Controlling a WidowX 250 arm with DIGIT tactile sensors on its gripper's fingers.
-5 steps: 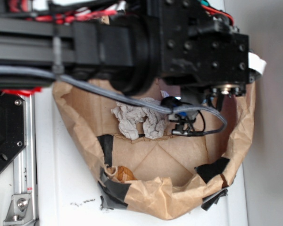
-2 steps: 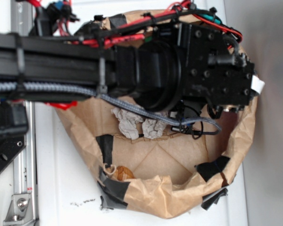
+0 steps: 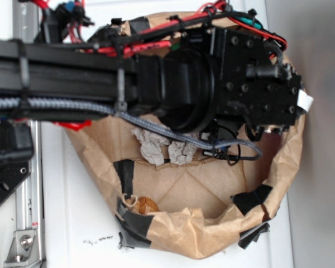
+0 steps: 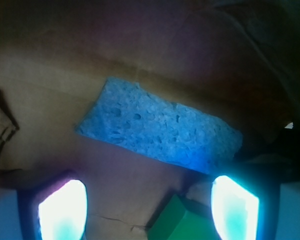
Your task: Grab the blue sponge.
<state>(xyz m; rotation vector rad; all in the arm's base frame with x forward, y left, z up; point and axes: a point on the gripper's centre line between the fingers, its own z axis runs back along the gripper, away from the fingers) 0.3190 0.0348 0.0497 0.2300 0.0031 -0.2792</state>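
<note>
The blue sponge [image 4: 157, 125] lies flat on brown paper in the wrist view, slanting from upper left to lower right, just beyond my fingertips. My gripper [image 4: 149, 207] is open, its two bright fingers [image 4: 64, 210] wide apart with only paper and a corner of the green block [image 4: 182, 222] between them. Nothing is held. In the exterior view the black arm and wrist [image 3: 251, 78] hang over the paper bag and hide the sponge.
The brown paper bag [image 3: 201, 234] has raised crumpled walls patched with black tape [image 3: 251, 198]. A crumpled white paper wad [image 3: 162, 146] lies inside under the arm's cable. A metal rail [image 3: 25, 184] runs along the left.
Since one second ago the arm has swung down and forward over the bag, uncovering its back rim. In the last 0.4 s nothing has visibly moved.
</note>
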